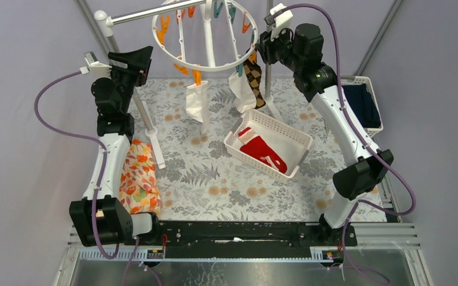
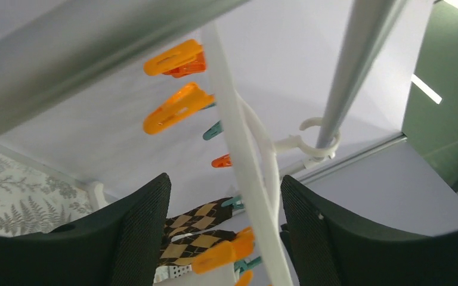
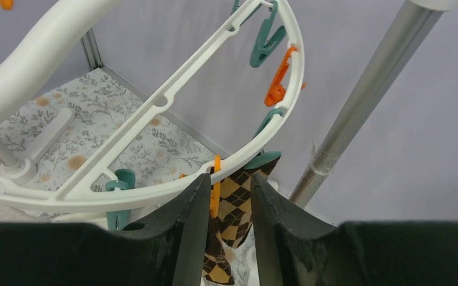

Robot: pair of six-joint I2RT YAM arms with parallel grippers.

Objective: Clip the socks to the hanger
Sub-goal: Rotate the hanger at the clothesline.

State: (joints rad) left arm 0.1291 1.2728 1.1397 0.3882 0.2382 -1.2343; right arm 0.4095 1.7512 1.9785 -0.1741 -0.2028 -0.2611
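**Left arm:** raised beside the stand, wrist tilted upward. The left gripper [image 2: 225, 179] has its jaws spread wide, and a white bar of the hanger [image 1: 214, 67] lies beyond them, unclamped.

**Right arm:** reaching high to the ring's right rim. The right gripper [image 3: 229, 177] has its jaws narrowly apart about an orange clothespin [image 3: 215, 193] and the top of the argyle sock [image 1: 254, 78], which hangs from that rim. Whether they press on pin or sock cannot be told.

**Socks:** a whitish sock [image 1: 197, 100] hangs at the ring's near edge, and red socks [image 1: 262, 152] lie in the white basket [image 1: 282, 125].

**Occlusions:** in the overhead view the hanger's far rim is cut off at the top edge, and the wrist hides the right fingertips.
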